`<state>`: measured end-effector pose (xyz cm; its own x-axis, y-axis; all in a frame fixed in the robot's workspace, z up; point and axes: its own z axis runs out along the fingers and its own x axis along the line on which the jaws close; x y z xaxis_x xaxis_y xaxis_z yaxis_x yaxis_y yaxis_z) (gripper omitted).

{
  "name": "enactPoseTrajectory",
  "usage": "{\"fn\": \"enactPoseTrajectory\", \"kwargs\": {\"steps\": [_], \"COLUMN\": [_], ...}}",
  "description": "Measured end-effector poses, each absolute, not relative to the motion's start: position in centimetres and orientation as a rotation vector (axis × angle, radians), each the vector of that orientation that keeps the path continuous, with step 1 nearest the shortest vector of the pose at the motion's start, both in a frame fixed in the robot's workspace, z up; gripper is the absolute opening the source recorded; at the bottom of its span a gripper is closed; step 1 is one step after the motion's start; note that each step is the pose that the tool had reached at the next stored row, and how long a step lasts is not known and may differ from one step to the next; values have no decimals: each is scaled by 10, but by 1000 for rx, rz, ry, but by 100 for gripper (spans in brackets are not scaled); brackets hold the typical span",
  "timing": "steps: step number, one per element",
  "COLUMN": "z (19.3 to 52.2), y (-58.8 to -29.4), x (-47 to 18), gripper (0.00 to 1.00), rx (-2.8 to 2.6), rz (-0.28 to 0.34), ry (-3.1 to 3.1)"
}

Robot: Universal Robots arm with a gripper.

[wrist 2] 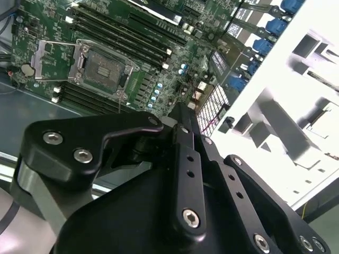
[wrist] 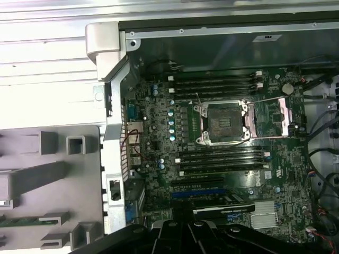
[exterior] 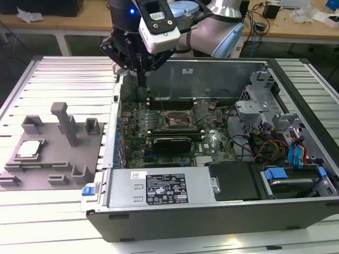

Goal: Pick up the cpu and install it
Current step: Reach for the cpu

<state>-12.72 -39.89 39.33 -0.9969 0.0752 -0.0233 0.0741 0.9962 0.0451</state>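
Cpu lies on the grey fixture, well to the exterior view's left of our claw, which we see narrow, empty.

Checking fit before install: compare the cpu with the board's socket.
The cpu is silvery-white; the socket is dark with a metal frame. The cpu lies on the gray holder outside the case; the socket sits on the green board inside, empty. Both are square and flat.

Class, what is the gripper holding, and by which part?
Nothing. The gripper hangs empty over the case; the cpu lies on the grey fixture.
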Motion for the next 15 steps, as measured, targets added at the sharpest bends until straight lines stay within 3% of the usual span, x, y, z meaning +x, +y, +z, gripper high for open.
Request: {"fn": "enactPoseTrajectory", "kwargs": {"steps": [15], "z": [393], "y": [-399], "x": [-152], "gripper": [11], "rx": [117], "rz": [69], "ry": [3114]}}
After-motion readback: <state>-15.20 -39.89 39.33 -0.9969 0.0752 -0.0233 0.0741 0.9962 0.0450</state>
